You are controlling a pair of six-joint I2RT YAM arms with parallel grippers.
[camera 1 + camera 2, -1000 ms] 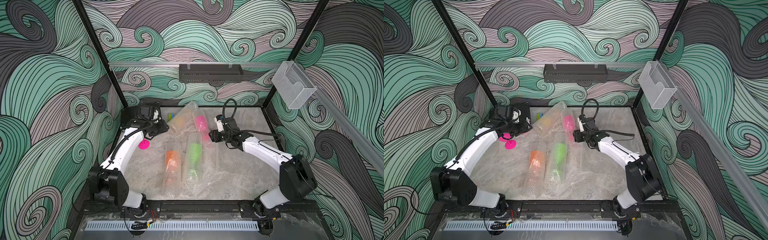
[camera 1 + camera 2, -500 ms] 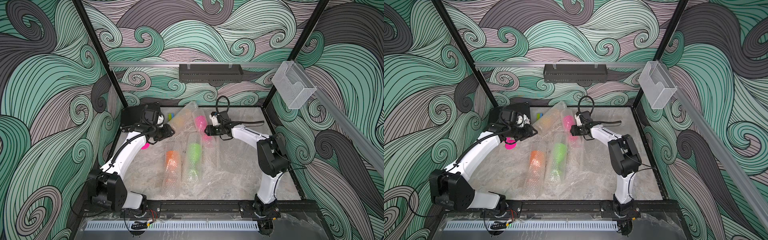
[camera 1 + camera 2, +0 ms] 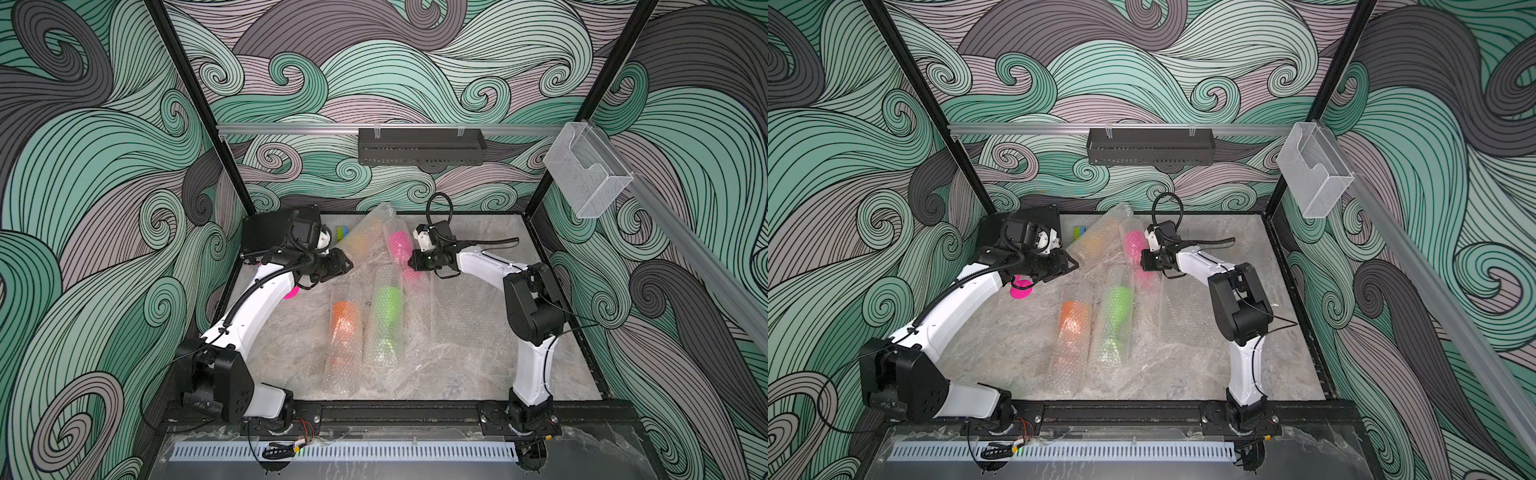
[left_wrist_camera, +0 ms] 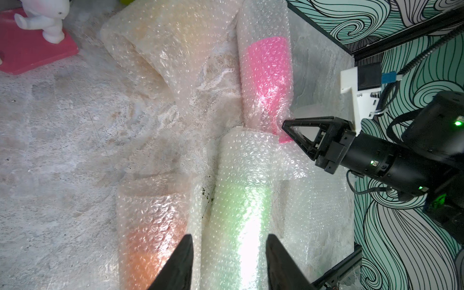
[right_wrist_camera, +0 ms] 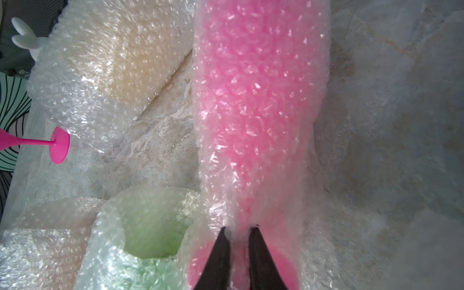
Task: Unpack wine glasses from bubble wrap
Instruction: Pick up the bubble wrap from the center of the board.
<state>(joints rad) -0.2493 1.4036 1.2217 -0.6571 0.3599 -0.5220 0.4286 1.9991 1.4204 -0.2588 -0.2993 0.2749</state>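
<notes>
A magenta wine glass lies at the back of the table inside a bubble wrap sleeve. My right gripper is shut on its thin stem through the wrap, between cup and foot. My left gripper hangs open up by the far end of the sleeve holding the lime green glass, touching nothing. To the left of that sleeve lies a wrapped orange glass. A bare magenta glass stands by the left arm. A pale sleeve lies at the back.
A white rabbit figurine on a pink base and a small green-and-blue block sit at the back left. Loose bubble wrap sheets cover the table's right half. A black box stands in the back left corner.
My right gripper has reached the wrapped magenta glass and shut on its stem, the arm folding back. My left gripper has swung right, away from the bare magenta glass, still open.
</notes>
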